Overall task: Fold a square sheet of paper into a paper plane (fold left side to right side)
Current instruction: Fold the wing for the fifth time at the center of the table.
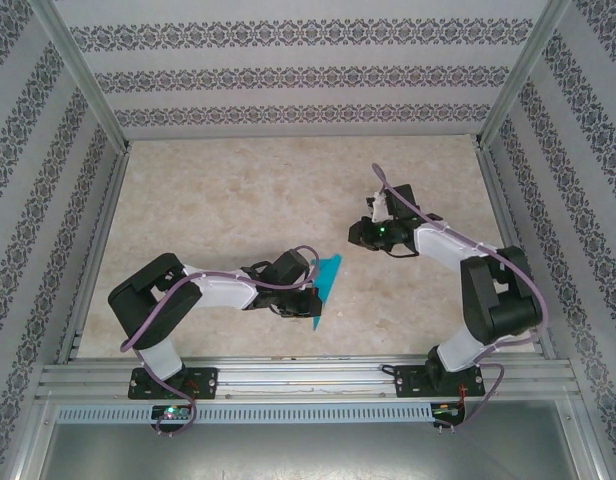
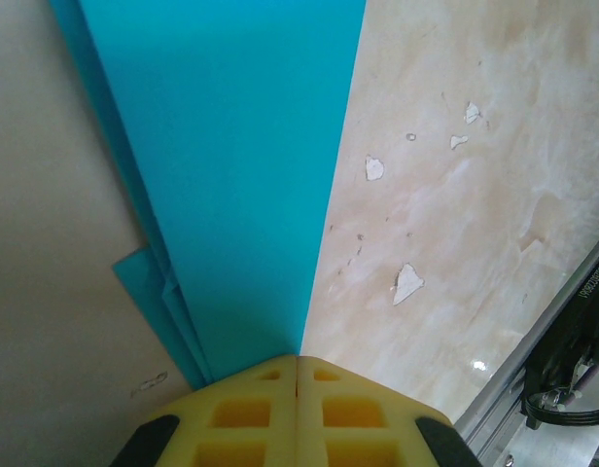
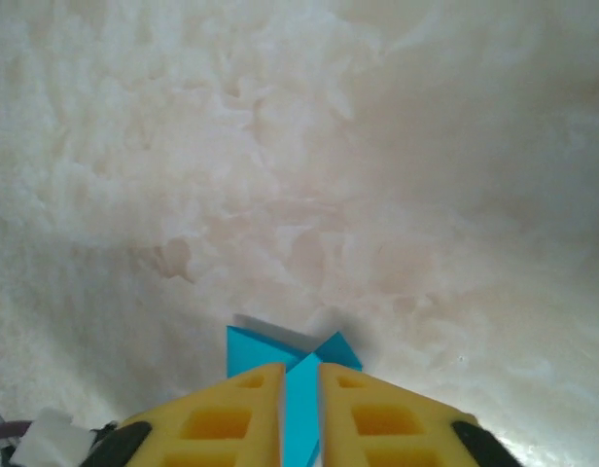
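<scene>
The square sheet of paper (image 1: 330, 280) is teal and folded into a narrow pointed shape with layered creases, between the two arms near the table's front. In the left wrist view the paper (image 2: 231, 175) spreads wide away from my left gripper (image 2: 298, 360). Its yellow fingers are pressed together on the paper's near corner. From above, the left gripper (image 1: 310, 297) sits at the paper's left side. My right gripper (image 1: 356, 237) is raised beyond its far tip. In the right wrist view the right gripper (image 3: 300, 368) has its jaws slightly apart, with a strip of the paper (image 3: 251, 350) visible through the gap.
The beige marbled table (image 1: 238, 200) has patterned walls on three sides. A metal rail (image 1: 308, 375) runs along the near edge, close to the left gripper's side (image 2: 562, 341). White chips (image 2: 406, 282) mark the tabletop beside the paper.
</scene>
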Robot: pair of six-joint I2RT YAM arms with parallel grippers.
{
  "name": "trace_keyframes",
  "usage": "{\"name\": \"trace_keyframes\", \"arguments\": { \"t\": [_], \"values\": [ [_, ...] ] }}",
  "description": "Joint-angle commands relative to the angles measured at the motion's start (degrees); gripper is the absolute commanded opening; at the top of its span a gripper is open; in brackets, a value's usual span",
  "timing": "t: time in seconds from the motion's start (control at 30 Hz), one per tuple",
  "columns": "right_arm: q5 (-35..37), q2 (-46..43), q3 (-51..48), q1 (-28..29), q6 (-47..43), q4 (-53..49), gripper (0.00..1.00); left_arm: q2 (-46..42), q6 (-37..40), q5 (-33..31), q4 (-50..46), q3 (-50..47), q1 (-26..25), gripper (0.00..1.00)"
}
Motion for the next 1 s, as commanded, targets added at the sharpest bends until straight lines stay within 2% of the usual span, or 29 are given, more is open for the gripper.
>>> {"name": "trace_keyframes", "arguments": {
  "t": [0.0,0.13,0.33,0.6,0.97],
  "values": [
    [-4.13,-2.5,-4.33,0.59,1.95,1.3,0.09,0.33,-0.51,-1.48,-4.55,-1.99,0.19,0.0],
    [-7.24,-1.73,-6.89,5.18,5.01,4.61,0.0,0.41,-0.61,-1.49,-4.54,-2.02,0.19,0.0],
    [-6.35,4.25,-7.67,11.47,8.63,9.83,0.0,0.16,-0.62,-1.53,-4.58,-2.0,0.19,0.0],
    [-3.16,10.71,-6.85,12.36,9.28,8.1,0.0,-1.28,-1.15,-0.21,-3.44,-1.52,0.11,0.0],
    [-3.03,13.06,-7.41,12.35,9.65,7.36,0.0,-5.77,-1.73,4.3,-2.36,0.93,-0.02,0.0]
  ]
}}
